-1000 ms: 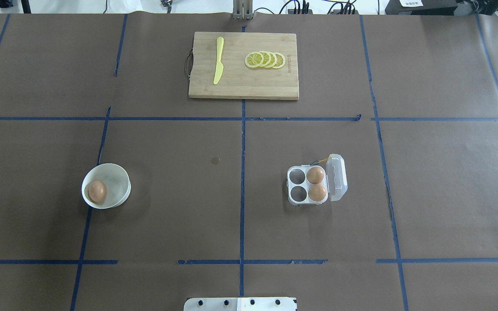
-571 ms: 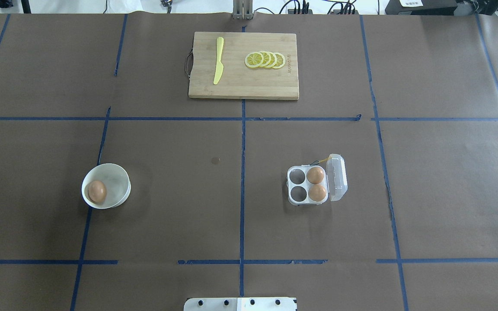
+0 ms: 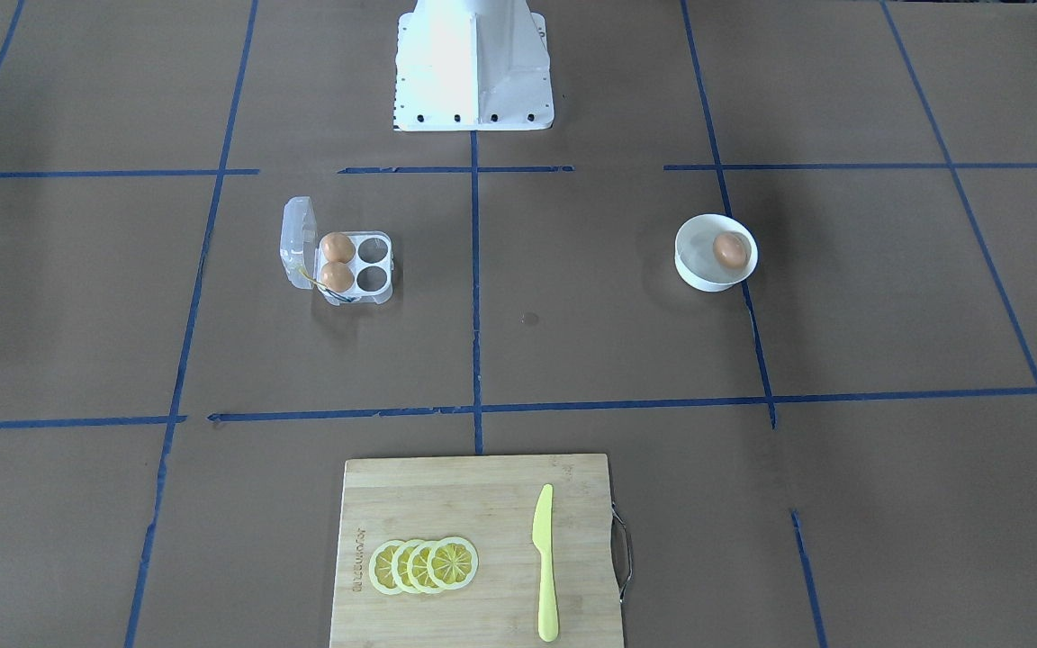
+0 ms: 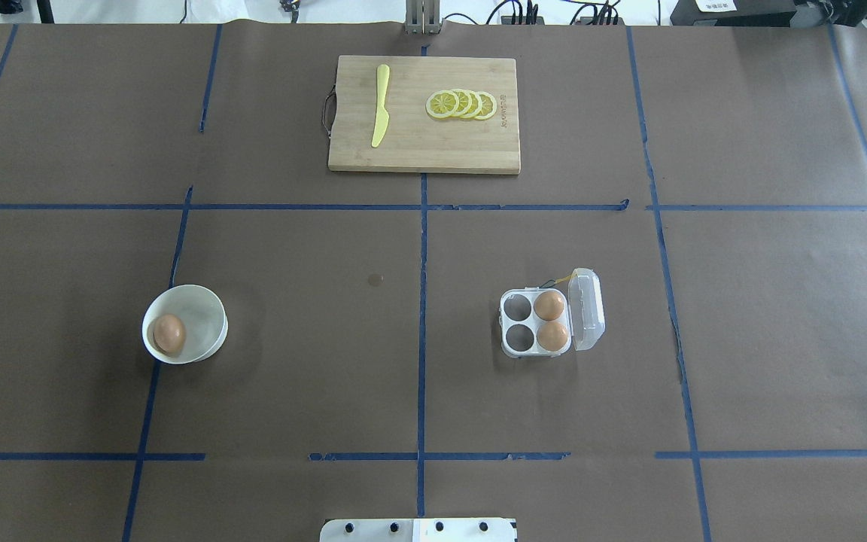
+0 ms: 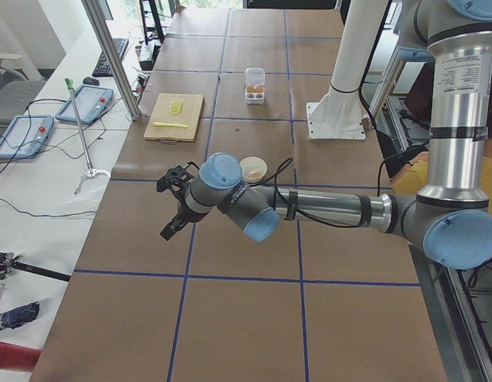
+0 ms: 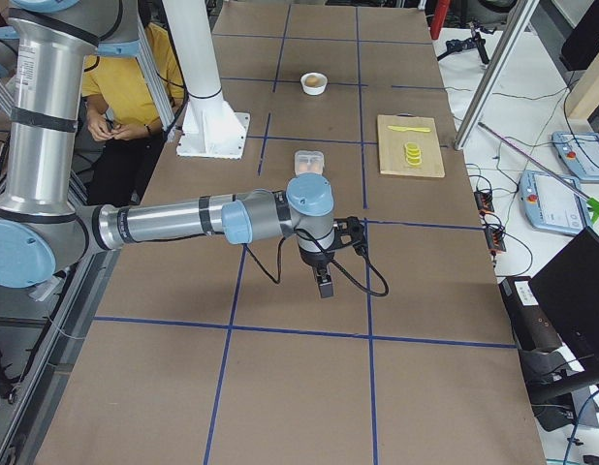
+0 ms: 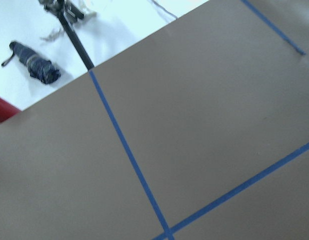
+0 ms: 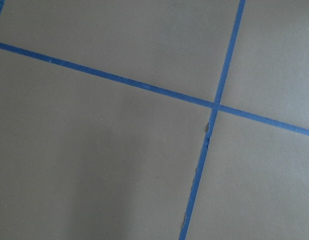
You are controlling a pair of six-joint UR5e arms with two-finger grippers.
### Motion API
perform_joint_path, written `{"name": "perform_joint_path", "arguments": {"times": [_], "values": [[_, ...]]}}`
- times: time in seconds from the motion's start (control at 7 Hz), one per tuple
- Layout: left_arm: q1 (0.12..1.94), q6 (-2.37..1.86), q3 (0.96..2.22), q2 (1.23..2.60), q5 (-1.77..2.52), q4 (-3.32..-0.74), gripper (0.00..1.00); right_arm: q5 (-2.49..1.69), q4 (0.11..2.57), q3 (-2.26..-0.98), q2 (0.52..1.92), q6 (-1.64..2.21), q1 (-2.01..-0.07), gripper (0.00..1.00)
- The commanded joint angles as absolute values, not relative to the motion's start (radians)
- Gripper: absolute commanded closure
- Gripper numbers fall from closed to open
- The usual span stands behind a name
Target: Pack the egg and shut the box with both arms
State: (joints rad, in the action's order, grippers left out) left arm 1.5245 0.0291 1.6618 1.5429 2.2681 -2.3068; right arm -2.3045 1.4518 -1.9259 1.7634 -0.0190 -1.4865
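One orange-brown egg [image 4: 168, 333] lies in a round white bowl [image 4: 208, 310] on the left half of the table. The clear four-cell box [image 4: 521, 324] stands on the right half, and its lid [image 4: 588, 309] is hinged open to the right. Two more eggs [image 4: 549, 305] [image 4: 552, 336] fill the cells next to the lid; the other two cells are empty. My left gripper [image 5: 168, 231] shows only in the exterior left view, hanging above the table short of the bowl. My right gripper [image 6: 325, 284] shows only in the exterior right view, short of the box [image 6: 308, 163]. I cannot tell whether either is open or shut.
A wooden cutting board [image 4: 424, 147] lies at the table's far middle with a yellow knife [image 4: 380, 113] and lemon slices [image 4: 462, 104] on it. The white pedestal base [image 3: 473, 72] stands at the robot's edge. A person in yellow [image 6: 125, 87] sits behind it.
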Motion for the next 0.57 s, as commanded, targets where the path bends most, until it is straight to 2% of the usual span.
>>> {"name": "perform_joint_path", "arguments": {"times": [0.0, 0.29, 0.43], "values": [[1.510, -0.040, 1.678, 1.554, 2.342, -2.382, 0.00, -2.307, 1.425, -1.925, 1.750, 0.000, -1.486, 0.00], [1.418, -0.196, 1.690, 1.542, 2.536, -2.421, 0.00, -2.316, 1.428, -1.925, 1.750, -0.002, -1.486, 0.00], [1.345, -0.373, 1.747, 1.533, 2.443, -2.424, 0.00, -2.318, 1.430, -1.924, 1.750, 0.000, -1.486, 0.00]]}}
